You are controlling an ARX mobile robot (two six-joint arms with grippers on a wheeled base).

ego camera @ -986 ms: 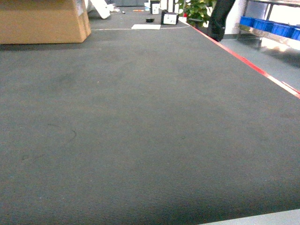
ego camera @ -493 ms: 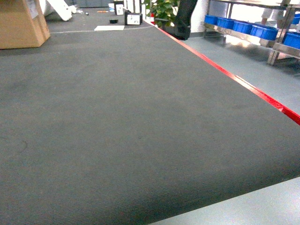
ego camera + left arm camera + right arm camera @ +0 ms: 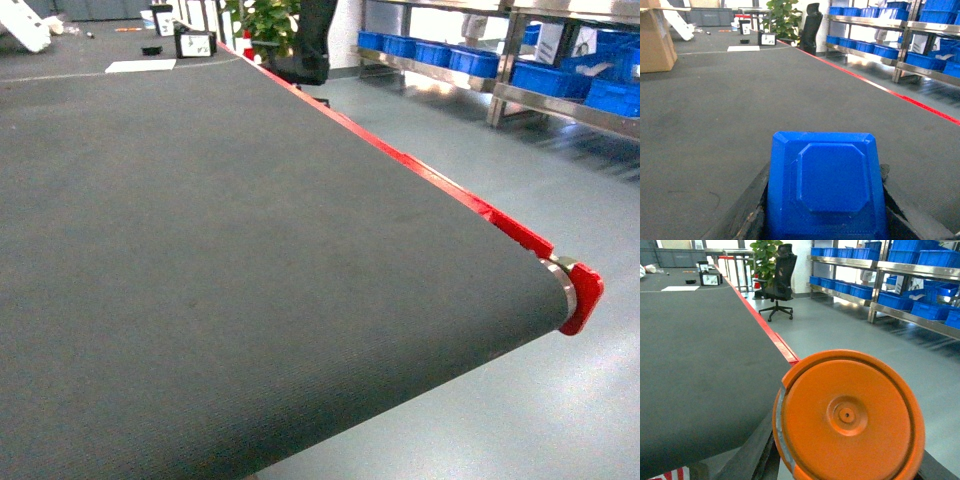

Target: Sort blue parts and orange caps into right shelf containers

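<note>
The wide dark-grey ribbed surface [image 3: 200, 250] with its red edge strip [image 3: 420, 180] now shows its rounded end corner in the head view, where half a second ago the strip ran on out of frame and the cardboard box sat at upper left. The view has swung right, so the steel shelf racks [image 3: 560, 95] along the far wall have come much nearer the centre. My reading is that the base is turning toward the shelves, carrying its load to the drop-off; the picking is done for this trip and the placing is not yet begun.

On those racks stand the bright-blue ribbed plastic crates [image 3: 545, 78], in a row, well apart from the robot across the grey floor [image 3: 520, 400]. A black office chair [image 3: 777, 287] stands between surface and shelves.

The round orange plastic cap [image 3: 847, 415] fills the right wrist view, its flat face with a small centre boss turned toward the camera, so its axis runs along the right hand [image 3: 790, 455], which is clenched on its rim. The chunky blue plastic part with bevelled corners [image 3: 825, 187] sits in the left hand [image 3: 822, 225], gripped at its sides, its raised octagonal face up toward the camera and its long axis running away from the wrist, out over the surface.
</note>
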